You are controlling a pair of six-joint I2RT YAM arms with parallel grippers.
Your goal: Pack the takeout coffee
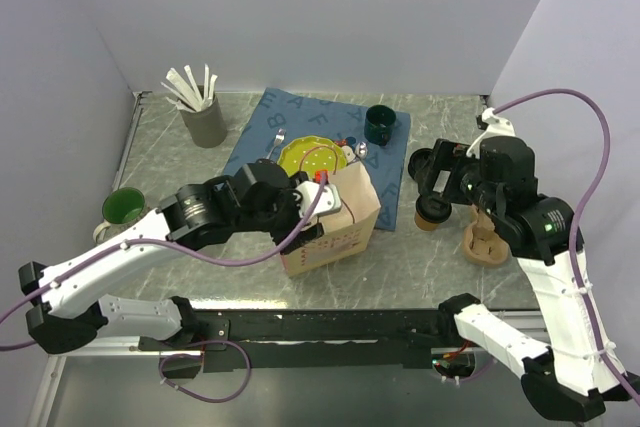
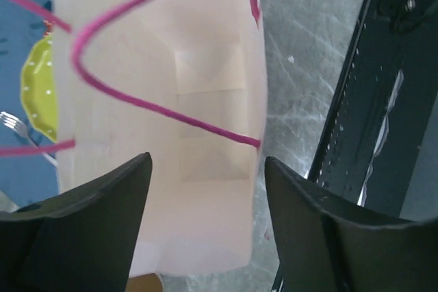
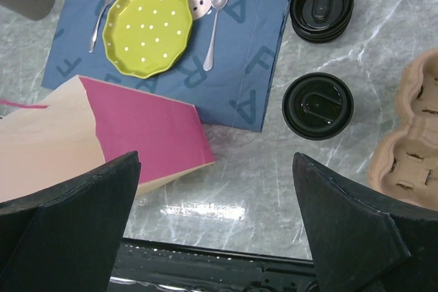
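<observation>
The takeout coffee [image 1: 431, 213], a tan cup with a black lid, stands on the table right of the blue mat; the right wrist view shows its lid from above [image 3: 318, 106]. My right gripper [image 1: 438, 183] hovers open and empty high above the table near it [image 3: 216, 158]. The paper bag [image 1: 335, 225] with pink handles stands upright in the middle. My left gripper [image 1: 318, 199] is open over its mouth [image 2: 207, 162]. In the left wrist view the bag's inside [image 2: 205, 121] looks empty.
A tan cup carrier [image 1: 485, 243] sits right of the coffee. A stack of black lids [image 3: 321, 6] lies behind it. On the blue mat [image 1: 262, 127] are a yellow-green plate [image 1: 312, 159], fork and spoon. A dark green mug [image 1: 380, 124], a grey utensil holder [image 1: 205, 122] and a green mug [image 1: 122, 209] stand around.
</observation>
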